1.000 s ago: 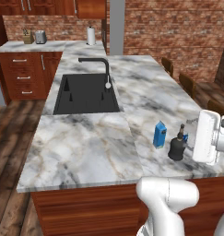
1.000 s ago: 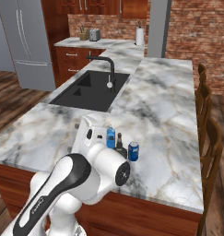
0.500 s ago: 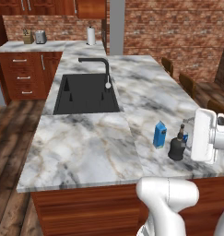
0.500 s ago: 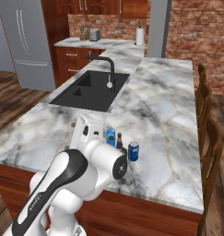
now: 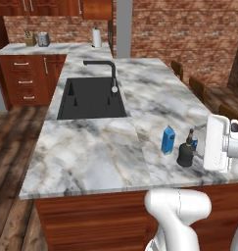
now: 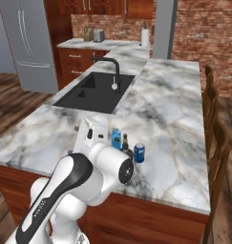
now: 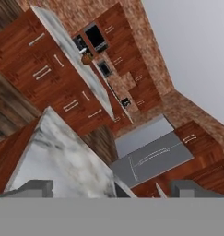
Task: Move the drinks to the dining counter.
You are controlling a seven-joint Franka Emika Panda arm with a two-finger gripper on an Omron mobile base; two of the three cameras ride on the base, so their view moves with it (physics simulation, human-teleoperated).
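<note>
The drinks, a carton [image 5: 168,140], black bottle [image 5: 185,154] and can [image 6: 139,153], stand upright at the counter's [image 5: 91,152] near right edge, just left of the hand, whose fingers [image 7: 36,188] are apart and empty.

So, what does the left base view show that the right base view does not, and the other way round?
Left base view: the blue carton stands whole, clear of the arm. Right base view: a grey fridge, and the can in plain sight beside the black bottle. Both: the marble counter, the black sink, the faucet and the paper towel roll.
</note>
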